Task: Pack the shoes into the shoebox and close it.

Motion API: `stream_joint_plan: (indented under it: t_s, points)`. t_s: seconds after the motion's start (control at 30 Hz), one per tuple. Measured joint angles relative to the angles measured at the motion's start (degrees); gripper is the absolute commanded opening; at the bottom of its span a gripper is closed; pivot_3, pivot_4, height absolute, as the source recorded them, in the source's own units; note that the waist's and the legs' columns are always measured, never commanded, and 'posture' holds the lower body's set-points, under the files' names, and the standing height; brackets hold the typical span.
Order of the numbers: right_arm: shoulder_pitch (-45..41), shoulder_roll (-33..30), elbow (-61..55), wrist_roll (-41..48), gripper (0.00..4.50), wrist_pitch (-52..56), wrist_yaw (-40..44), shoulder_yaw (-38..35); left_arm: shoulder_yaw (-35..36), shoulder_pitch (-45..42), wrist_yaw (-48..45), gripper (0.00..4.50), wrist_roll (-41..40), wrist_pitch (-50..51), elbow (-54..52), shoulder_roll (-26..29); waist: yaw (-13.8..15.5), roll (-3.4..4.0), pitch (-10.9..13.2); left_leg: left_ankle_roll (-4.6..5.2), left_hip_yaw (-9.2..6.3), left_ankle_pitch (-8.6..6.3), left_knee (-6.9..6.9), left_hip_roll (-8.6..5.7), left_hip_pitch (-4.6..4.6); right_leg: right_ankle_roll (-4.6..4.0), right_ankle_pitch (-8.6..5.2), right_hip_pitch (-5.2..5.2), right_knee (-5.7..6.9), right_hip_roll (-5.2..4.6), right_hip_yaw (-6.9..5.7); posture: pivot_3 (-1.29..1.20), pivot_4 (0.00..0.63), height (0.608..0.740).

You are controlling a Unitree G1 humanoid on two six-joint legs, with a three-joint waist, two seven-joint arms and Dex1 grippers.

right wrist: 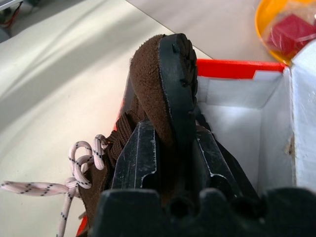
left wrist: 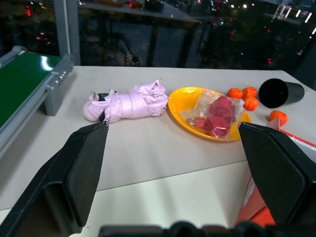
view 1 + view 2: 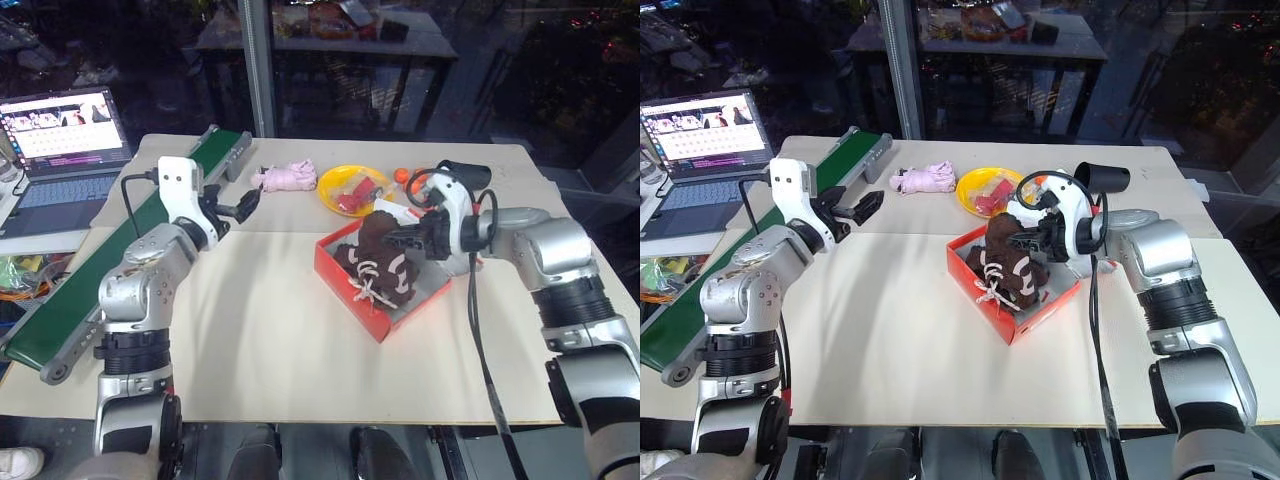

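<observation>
The red-orange shoebox [image 3: 372, 312] stands open at the table's centre, its white inside [image 1: 232, 116] showing. One dark brown shoe [image 3: 385, 282] lies in it, and its cream laces [image 3: 362, 292] hang over the near wall. My right gripper [image 3: 392, 240] is shut on the second shoe [image 1: 165, 79] at its sole. It holds that shoe tilted over the box, above the first one. My left gripper [image 3: 247, 206] hovers open and empty above the table, left of the box, pointing toward the pink bundle.
A pink plush bundle [image 2: 128, 101] and a yellow bowl [image 2: 207, 116] with a red packet lie behind the box. Small orange fruits [image 2: 243, 94] and a black cup [image 2: 279, 92] sit further right. A green conveyor [image 3: 90, 280] runs along the left edge, with a laptop [image 3: 60, 140] beyond it.
</observation>
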Motion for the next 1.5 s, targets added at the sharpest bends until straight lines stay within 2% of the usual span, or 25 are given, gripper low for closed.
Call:
stream_joint_plan:
  t_s: [0.3,0.57,0.8,1.13,1.23,1.4,1.5]
  points:
    - [-4.66,-0.09,11.48,-5.50,0.39,-5.63,5.55,-0.03,0.29,1.31,0.70,4.50,-0.52,1.17,-1.27,0.00,0.06,0.00,0.00,0.00,0.00,0.00,0.01,-0.01,0.00,0.00,0.00,0.00,0.01,0.00,-0.01,0.00,0.150,0.740]
    - [-0.91,-2.24,6.70,-8.94,0.39,-6.89,12.39,2.47,0.12,1.33,0.57,4.50,-1.01,1.36,-1.39,0.16,0.14,0.00,0.00,-0.01,0.01,0.00,0.02,-0.01,0.01,0.01,0.00,0.01,0.02,0.00,0.00,0.00,0.150,0.740]
    - [1.48,-3.64,2.46,-13.56,0.39,-15.93,18.54,7.28,-0.01,1.40,0.57,4.50,-1.10,1.50,-1.51,0.25,0.19,-0.04,-0.02,-0.02,0.00,0.01,0.05,-0.01,0.23,0.10,-0.06,0.22,0.03,0.00,-0.01,0.00,0.150,0.740]
    - [0.99,1.05,8.03,-22.42,0.39,-35.06,23.18,11.92,0.11,3.03,0.92,4.50,-1.15,3.05,-3.87,0.70,-0.25,-0.51,-0.32,-0.05,0.00,0.02,0.04,0.01,0.53,0.13,-0.08,0.45,0.05,0.03,0.00,0.00,0.150,0.740]
    - [1.20,2.34,9.32,-25.36,0.39,-40.98,25.80,15.25,0.13,3.57,1.20,4.50,-1.19,3.69,-4.69,0.73,-0.21,-0.53,-0.35,-0.06,0.00,0.02,-0.01,0.01,0.63,0.24,-0.15,0.51,0.05,0.02,0.01,0.00,0.150,0.740]
    - [0.11,3.78,12.28,-29.53,0.39,-47.04,29.48,18.45,0.42,4.29,1.88,4.50,-1.18,3.84,-4.94,0.76,0.94,-0.62,-0.41,-0.07,0.01,0.02,0.00,-0.03,0.61,0.19,-0.13,0.57,0.01,-0.05,-0.05,0.00,0.150,0.740]
    - [-1.92,6.53,17.86,-32.11,0.39,-49.84,29.97,19.50,0.98,4.71,2.37,4.50,-1.18,3.86,-5.87,0.86,1.19,-1.00,-0.69,-0.09,0.00,0.01,-0.01,-0.02,0.90,0.17,-0.15,0.90,-0.04,-0.06,-0.09,0.00,0.150,0.740]
